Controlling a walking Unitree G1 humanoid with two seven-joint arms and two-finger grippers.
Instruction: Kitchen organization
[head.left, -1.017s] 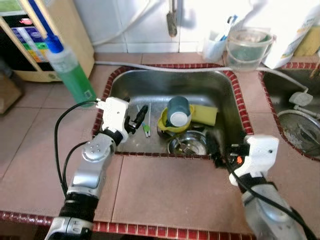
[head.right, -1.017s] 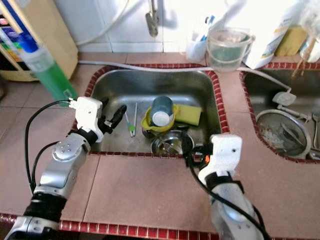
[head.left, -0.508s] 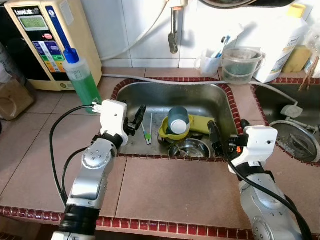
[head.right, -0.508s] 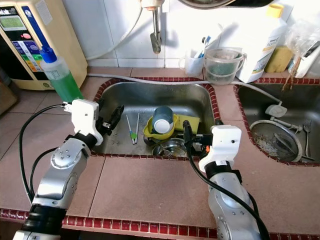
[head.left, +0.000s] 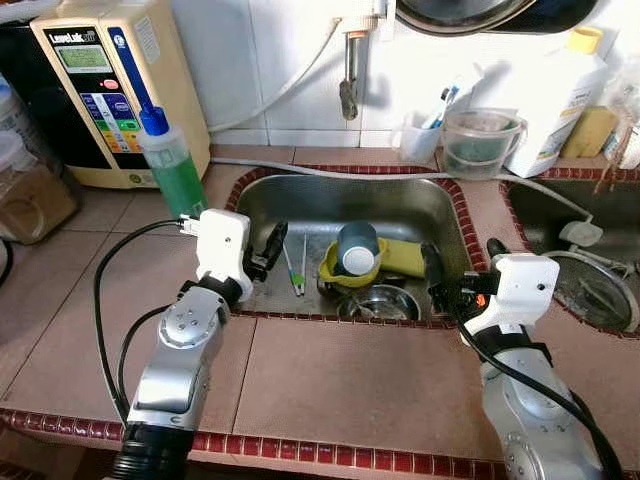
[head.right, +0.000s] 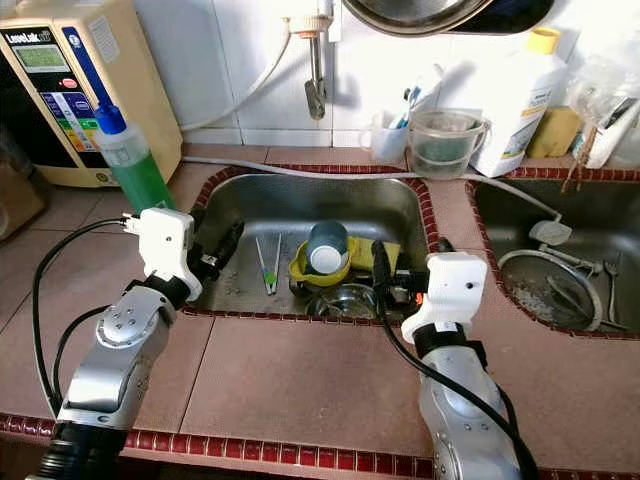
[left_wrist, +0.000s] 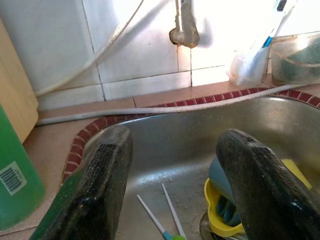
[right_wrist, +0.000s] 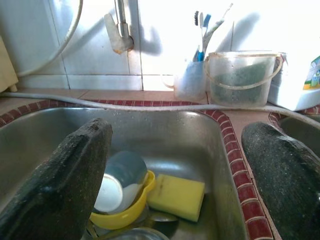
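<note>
Left eye view, we read no labels clearly, tan tiled counter (head.left: 340, 375), steel sink (head.left: 390, 205), left gripper (head.left: 271, 243) and right gripper (head.left: 462, 268) both spread, empty.

Both arms are being held forward, elbows bent. The left gripper (head.left: 272, 240) and the right gripper (head.left: 440, 275) are each being kept with fingers spread apart.

Blue-grey cup (head.left: 356, 248) lies tipped in yellow bowl (head.left: 335, 270) inside sink (head.left: 400, 205).
</note>
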